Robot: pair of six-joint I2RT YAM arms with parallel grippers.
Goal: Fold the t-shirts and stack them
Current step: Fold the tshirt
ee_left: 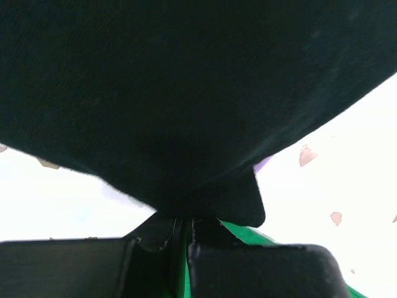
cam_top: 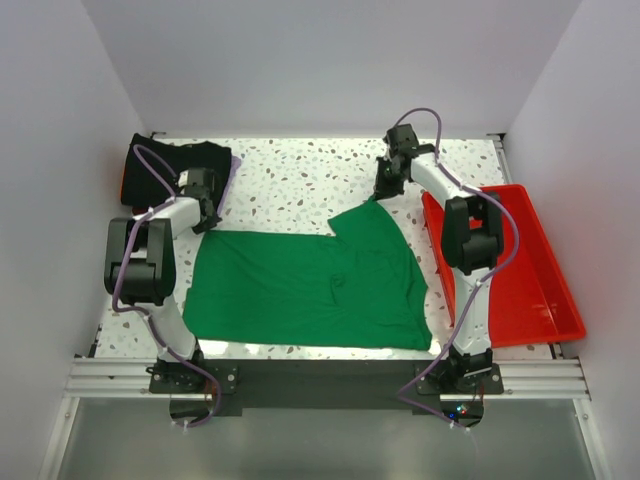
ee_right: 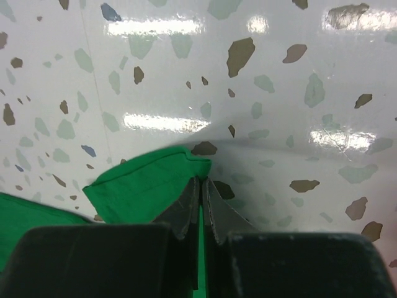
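Observation:
A bright green t-shirt (cam_top: pixel 310 285) lies spread flat across the near half of the table. My left gripper (cam_top: pixel 205 222) is at its far left corner, shut with green cloth (ee_left: pixel 181 267) between the jaws. A pile of black t-shirts (cam_top: pixel 175 165) lies just beyond it and fills the left wrist view (ee_left: pixel 186 93); a purple edge (ee_left: pixel 263 162) peeks from under it. My right gripper (cam_top: pixel 383 192) is shut on the green shirt's far right sleeve (ee_right: pixel 142 186), pinching its hem close above the table (ee_right: pixel 200 183).
A red plastic tray (cam_top: pixel 530 280) stands along the right edge, beside the right arm. A red edge (cam_top: pixel 122 185) shows at the left of the black pile. White walls close the table in at the back and sides. Speckled tabletop (cam_top: pixel 300 180) shows between the grippers.

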